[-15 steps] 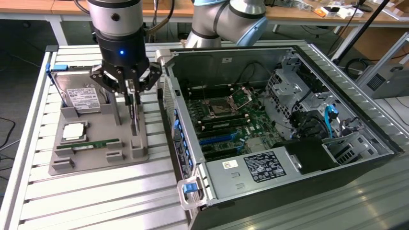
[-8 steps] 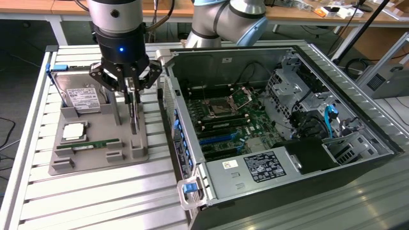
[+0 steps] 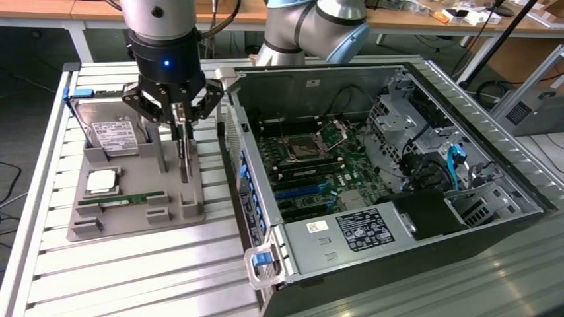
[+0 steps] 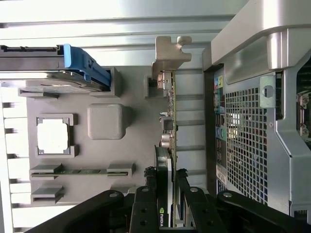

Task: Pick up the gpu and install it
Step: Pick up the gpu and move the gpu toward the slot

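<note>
Slatted table (image 3: 132, 264), gripper (image 3: 181, 127) tight on gpu (image 3: 184, 164).

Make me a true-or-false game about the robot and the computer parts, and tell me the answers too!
1. The gripper has a finger on each side of the gpu. True.
2. The gpu is already plugged into the computer case. False: the gripper holds it above the gray tray beside the case.
3. The hard drive is inside the computer case. False: it rests on the gray tray.
4. The RAM stick lies in the gray tray. True.
5. The computer case is open, so you can see the motherboard. True.
</note>
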### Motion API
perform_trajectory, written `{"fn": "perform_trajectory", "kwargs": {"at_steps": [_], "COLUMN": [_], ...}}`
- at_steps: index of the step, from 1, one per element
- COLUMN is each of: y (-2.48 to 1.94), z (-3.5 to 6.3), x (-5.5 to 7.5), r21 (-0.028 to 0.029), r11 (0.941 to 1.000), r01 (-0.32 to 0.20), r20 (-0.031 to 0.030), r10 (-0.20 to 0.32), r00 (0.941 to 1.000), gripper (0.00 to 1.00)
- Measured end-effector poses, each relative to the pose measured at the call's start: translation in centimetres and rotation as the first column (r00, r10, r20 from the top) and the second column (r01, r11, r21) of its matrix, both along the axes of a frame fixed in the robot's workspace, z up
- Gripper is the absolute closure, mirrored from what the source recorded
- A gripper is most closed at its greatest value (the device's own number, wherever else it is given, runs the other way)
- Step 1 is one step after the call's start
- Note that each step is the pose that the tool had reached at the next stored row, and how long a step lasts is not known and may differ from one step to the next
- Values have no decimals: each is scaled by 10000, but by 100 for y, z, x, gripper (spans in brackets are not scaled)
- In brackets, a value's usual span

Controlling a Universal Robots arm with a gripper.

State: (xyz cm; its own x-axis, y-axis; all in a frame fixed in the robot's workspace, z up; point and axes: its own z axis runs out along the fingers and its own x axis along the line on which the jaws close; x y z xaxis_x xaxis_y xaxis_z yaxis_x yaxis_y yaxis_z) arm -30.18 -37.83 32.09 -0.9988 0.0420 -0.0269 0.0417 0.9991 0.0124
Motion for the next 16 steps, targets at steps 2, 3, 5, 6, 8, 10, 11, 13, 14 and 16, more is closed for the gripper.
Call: {"fn": "perform_trajectory", "kwargs": {"at_steps": [2, 3, 5, 6, 8, 10, 11, 13, 14, 16], "y": [0, 0, 0, 0, 0, 0, 0, 0, 0, 0], "z": [14, 21, 36, 46, 63, 78, 85, 101, 109, 124], "x": [0, 0, 0, 0, 0, 0, 0, 0, 0, 0], "r21": [0, 0, 0, 1, 0, 1, 1, 1, 2, 2], "r11": [10000, 10000, 10000, 10000, 10000, 10000, 10000, 10000, 10000, 10000], "r01": [0, 0, 0, 0, 0, 0, -1, 0, 0, 0], "r20": [0, 0, 0, 0, -1, -1, 0, 0, 0, -1], "r10": [0, 0, 0, 0, 0, 0, 1, 0, 0, 0], "r00": [10000, 10000, 10000, 10000, 10000, 10000, 10000, 10000, 10000, 10000], "gripper": [73, 73, 73, 73, 73, 73, 73, 73, 73, 73]}}
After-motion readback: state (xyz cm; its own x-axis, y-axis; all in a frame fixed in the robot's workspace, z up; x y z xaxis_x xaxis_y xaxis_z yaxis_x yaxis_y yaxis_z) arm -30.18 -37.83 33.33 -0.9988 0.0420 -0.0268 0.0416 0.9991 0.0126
